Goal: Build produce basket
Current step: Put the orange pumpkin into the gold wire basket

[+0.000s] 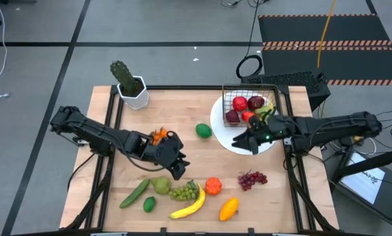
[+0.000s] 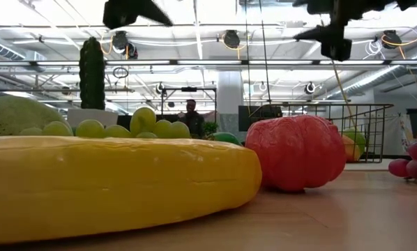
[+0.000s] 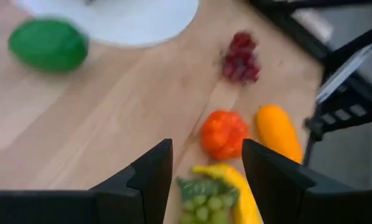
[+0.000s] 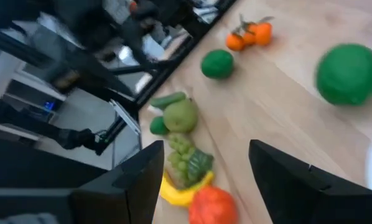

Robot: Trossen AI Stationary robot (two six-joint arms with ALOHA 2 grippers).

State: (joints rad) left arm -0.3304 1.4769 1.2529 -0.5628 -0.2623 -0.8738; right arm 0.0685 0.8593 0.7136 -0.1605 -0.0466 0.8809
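From above, the basket (image 1: 250, 105) sits on the plate (image 1: 221, 124), part-filled; the right gripper (image 1: 242, 141) hovers beside it, spread and empty. The left wrist view shows the left gripper (image 3: 206, 163) spread above the green grapes (image 3: 201, 202) (descend squarely, avoiding the banana (image 3: 236, 190)).

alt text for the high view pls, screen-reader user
Overhead: a wire basket holding red fruit sits on a white plate, right end effector open over the plate. Left end effector open above grapes and banana among loose produce.
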